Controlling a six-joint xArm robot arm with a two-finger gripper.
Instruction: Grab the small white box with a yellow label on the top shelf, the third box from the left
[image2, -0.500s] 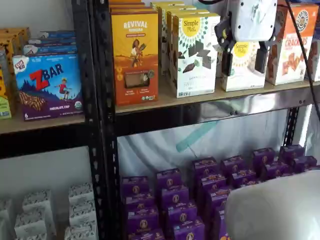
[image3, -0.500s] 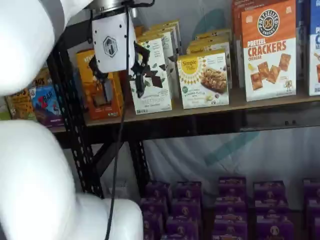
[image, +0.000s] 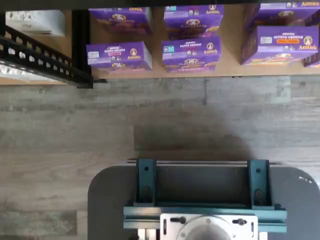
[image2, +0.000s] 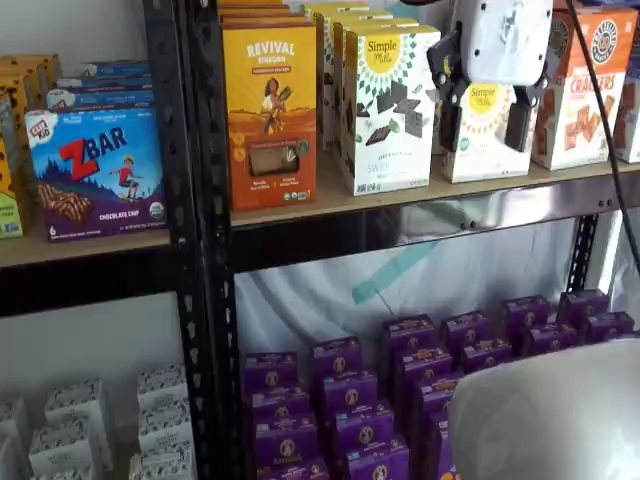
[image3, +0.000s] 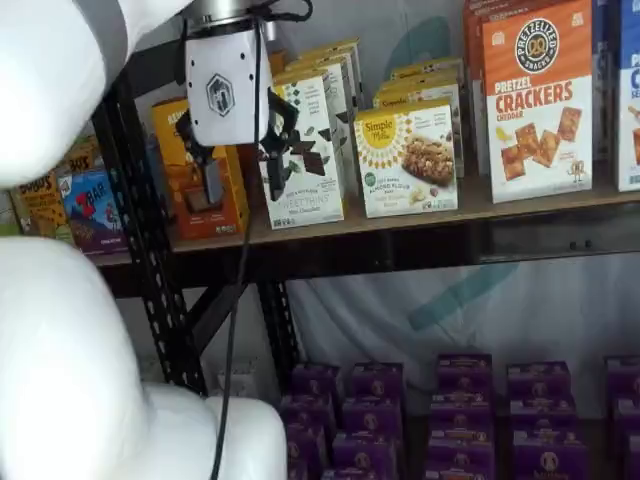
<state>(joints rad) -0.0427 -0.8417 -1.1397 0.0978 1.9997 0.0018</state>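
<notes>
The small white box with a yellow round logo stands on the top shelf, between a taller white box and an orange crackers box. It also shows in a shelf view on the same shelf. My gripper hangs in front of the shelf with its white body above and two black fingers apart, open and empty. In one shelf view the fingers frame the small white box. In a shelf view the gripper appears left of it, before the taller box. The wrist view shows no fingers.
A taller white Simple Mills box and an orange Revival box stand to the left, and pretzel crackers to the right. A blue ZBar box sits on the upper board. Purple boxes fill the bottom shelf. My white arm fills the left foreground.
The gripper has shifted only slightly and hangs a little straighter in front of the top shelf. Its fingers stay apart. No box has moved.
</notes>
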